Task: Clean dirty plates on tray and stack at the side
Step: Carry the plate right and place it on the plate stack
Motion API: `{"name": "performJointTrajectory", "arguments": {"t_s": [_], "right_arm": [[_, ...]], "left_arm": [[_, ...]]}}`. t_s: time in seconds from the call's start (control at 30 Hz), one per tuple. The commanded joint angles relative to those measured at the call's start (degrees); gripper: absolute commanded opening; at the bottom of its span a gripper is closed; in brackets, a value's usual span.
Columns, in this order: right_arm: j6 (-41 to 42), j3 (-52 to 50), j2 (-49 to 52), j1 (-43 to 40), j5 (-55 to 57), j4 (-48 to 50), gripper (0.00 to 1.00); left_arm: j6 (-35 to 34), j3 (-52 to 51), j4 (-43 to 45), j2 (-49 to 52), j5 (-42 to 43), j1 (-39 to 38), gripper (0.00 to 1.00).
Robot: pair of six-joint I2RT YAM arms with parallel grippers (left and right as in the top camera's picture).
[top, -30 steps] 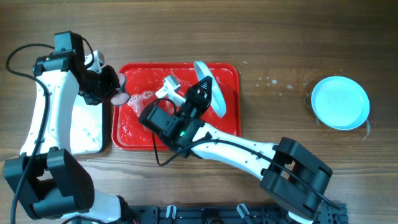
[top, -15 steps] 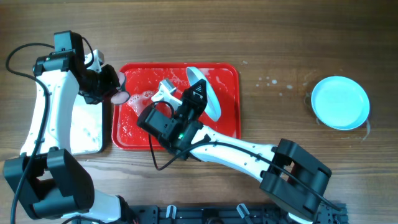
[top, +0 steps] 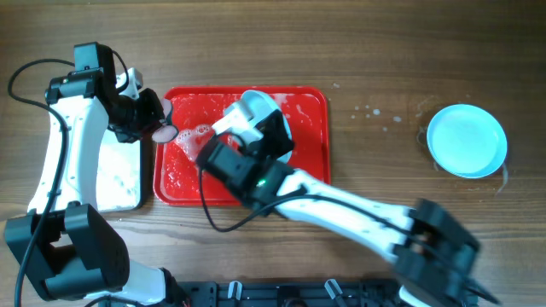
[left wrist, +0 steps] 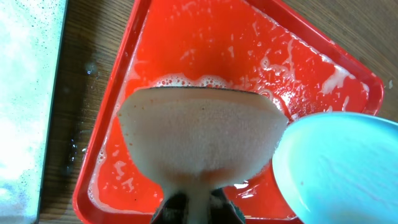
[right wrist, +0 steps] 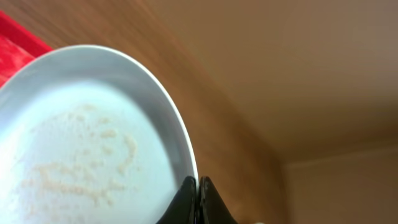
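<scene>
The plate (top: 258, 104) is tilted over the upper centre of the red tray (top: 311, 166), its rim pinched by the right gripper (right wrist: 198, 190). The left gripper (left wrist: 193, 208) pinches a sponge (left wrist: 199, 143) at the tray's left edge. A second plate (top: 467, 141) lies on the counter (top: 384, 68) at far right.

Your left pincer (top: 153, 124) sits clamped tight at upper left, arm bent; your right pincer (top: 260, 124), likewise clamped, reaches to upper centre from lower right.

Right arm (top: 341, 200) holds one plate (top: 254, 108) over the red tray (top: 312, 141); a second plate (top: 467, 141) lies far right.
</scene>
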Motion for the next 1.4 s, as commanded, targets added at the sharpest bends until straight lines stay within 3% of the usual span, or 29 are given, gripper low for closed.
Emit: {"name": "performJointTrajectory", "arguments": {"t_s": [0.0,0.07,0.3,0.53,0.83,1.07,1.2,1.37], "right_arm": [[13.49,0.22,-9.92,-7.45,-16.13,-5.57,0.04],[18.69,0.22,-14.45,-14.36,-24.98,-10.43,0.04],[29.83,0.22,-21.05,-36.50,-38.80,-16.17,0.04],[31.45,-3.30,-22.32,-59.30,-49.96,-14.45,0.04],[31.61,-12.59,-22.34,-82.47,-52.09,-6.95,0.04],[36.15,-22.82,-22.32,-88.52,-48.26,2.47,0.04],[40.68,-26.47,-22.27,-89.55,-43.10,4.50,0.04],[40.61,-29.73,-21.79,-89.57,-42.95,7.78,0.04]], "left_arm": [[-0.55,0.70,0.15,-0.90,1.11,0.04,0.04],[-0.55,0.70,0.15,-0.90,1.11,0.04,0.04],[-0.55,0.70,0.17,-0.90,1.11,0.04,0.04],[-0.55,0.70,0.24,-0.90,1.09,0.04,0.04],[-0.55,0.70,0.70,-0.90,1.09,-0.04,0.04],[-0.57,0.70,1.05,-0.90,1.09,-0.04,0.04],[-0.57,0.70,1.27,-0.90,1.11,-0.04,0.04],[-0.55,0.70,1.51,-0.90,1.11,-0.04,0.04]]}}
